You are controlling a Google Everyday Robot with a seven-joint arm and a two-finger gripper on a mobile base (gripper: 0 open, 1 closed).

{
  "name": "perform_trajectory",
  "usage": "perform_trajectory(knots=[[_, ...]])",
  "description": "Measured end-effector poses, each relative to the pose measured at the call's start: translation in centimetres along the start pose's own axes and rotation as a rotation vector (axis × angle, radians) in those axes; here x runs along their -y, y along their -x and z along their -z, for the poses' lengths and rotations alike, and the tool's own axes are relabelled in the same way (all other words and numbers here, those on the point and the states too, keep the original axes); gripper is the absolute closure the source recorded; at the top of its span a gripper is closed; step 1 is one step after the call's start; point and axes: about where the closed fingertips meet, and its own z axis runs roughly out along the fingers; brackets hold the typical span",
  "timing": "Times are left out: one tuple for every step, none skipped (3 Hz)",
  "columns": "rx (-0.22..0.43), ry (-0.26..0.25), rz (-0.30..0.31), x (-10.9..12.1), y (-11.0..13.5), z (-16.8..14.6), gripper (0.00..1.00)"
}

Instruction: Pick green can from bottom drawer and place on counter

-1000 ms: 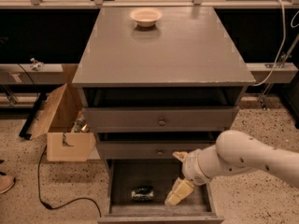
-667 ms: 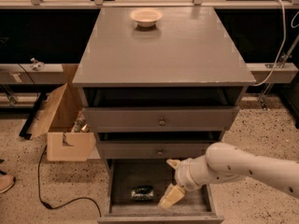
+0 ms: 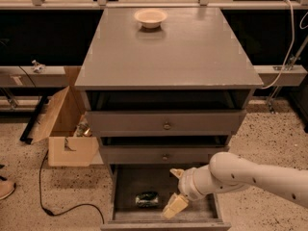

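Note:
The green can [image 3: 147, 199] lies on its side on the floor of the open bottom drawer [image 3: 127, 182], left of centre. My gripper [image 3: 174, 192] hangs over the drawer just right of the can, with one cream finger [image 3: 174, 206] low near the drawer floor and the other [image 3: 177, 173] higher up. The fingers are spread apart and hold nothing. The white arm [image 3: 250, 174] reaches in from the right. The counter [image 3: 166, 52] is the grey top of the cabinet.
A cream bowl [image 3: 150, 17] sits at the back of the counter. Two shallower drawers with knobs [image 3: 166, 126] are above the bottom one. An open cardboard box [image 3: 65, 129] and a black cable [image 3: 57, 208] lie on the floor to the left.
My gripper and arm have moved left across the open bottom drawer, closer to the green can. The can has not moved.

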Motion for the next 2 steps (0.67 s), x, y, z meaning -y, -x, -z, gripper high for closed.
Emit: perform_trajectory(knots=[[-0.016,0.008,-0.006,1.7,-2.1,-3.4,0.00],[-0.058,0.004,-0.014,5.4,-6.6,-9.4,0.00]])
